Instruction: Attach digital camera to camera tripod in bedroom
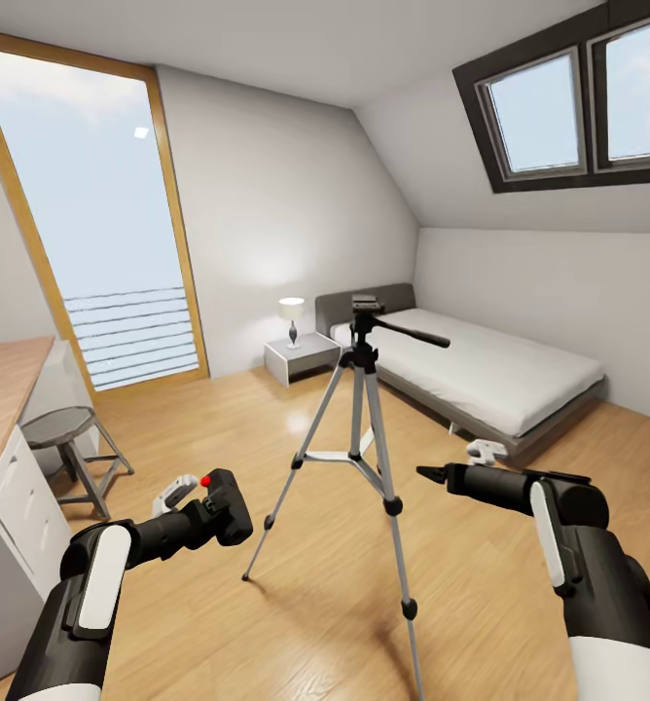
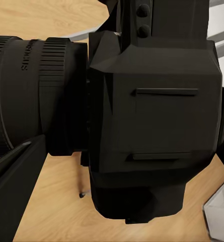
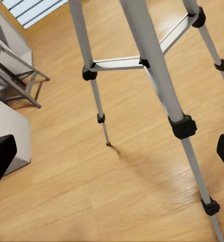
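The digital camera (image 1: 230,510), black with a round red button on top, hangs low at the left with my left gripper (image 1: 208,506) shut on it. Seen up close in the left wrist view, the camera (image 2: 152,116) has its ribbed lens pointing sideways, and one dark finger (image 2: 16,186) lies along it. The camera tripod (image 1: 364,409) stands on the wood floor in the middle of the bedroom, its black pan head (image 1: 366,313) bare and its handle pointing right. My right gripper (image 1: 456,462) hovers open to the tripod's right at leg height. The tripod's silver legs (image 3: 157,80) cross the right wrist view.
A grey metal stool (image 1: 67,438) stands by the wood-topped white desk (image 1: 4,389) at the left. The grey low bed (image 1: 500,375), a nightstand (image 1: 301,358) with a lamp (image 1: 292,316) and the tall window (image 1: 91,224) lie beyond the tripod.
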`<state>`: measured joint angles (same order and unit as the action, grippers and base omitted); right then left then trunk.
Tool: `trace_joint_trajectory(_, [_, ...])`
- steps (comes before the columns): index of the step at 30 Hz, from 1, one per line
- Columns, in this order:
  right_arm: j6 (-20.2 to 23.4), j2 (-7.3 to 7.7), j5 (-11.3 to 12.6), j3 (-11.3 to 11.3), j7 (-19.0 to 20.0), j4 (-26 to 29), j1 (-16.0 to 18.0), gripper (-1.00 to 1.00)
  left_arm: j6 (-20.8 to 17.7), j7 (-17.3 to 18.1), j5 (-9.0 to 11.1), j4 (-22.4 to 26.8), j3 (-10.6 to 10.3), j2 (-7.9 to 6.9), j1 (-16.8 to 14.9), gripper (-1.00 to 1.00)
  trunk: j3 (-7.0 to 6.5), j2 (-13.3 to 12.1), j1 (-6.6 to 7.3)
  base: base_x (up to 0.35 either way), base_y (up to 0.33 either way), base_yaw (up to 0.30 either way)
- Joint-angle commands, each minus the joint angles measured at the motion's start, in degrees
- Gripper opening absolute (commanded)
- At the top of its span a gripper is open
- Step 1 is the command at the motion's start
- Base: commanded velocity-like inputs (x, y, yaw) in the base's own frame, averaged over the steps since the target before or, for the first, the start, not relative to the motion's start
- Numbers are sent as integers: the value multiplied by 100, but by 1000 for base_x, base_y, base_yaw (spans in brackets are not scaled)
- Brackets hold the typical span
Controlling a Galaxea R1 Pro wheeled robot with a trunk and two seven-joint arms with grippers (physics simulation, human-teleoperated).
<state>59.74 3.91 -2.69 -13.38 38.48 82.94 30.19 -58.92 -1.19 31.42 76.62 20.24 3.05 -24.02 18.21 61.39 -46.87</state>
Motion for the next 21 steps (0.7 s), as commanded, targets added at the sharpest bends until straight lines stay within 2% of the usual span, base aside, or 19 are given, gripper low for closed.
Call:
trace_joint_trajectory(1, [26, 19, -24, -24, 42, 11, 5, 100, -31, -13, 36, 6, 15, 7, -6, -100, -11, -37, 22, 0, 0, 0])
trace_joint_trajectory(5, [26, 123, 12, -151, 72, 45, 5, 100, -32, -13, 39, 9, 15, 10, -6, -100, -83, -197, 110, 0, 0, 0])
trace_joint_trajectory(10, [26, 185, 12, -220, 85, 66, 5, 100, -32, -13, 46, 11, 15, 11, -6, -100, -173, -398, 220, 0, 0, 0])
trace_joint_trajectory(21, [26, 208, 39, -258, 119, 49, 5, 100, -32, -13, 49, 7, 15, 11, -6, -100, -370, -839, 461, 0, 0, 0])
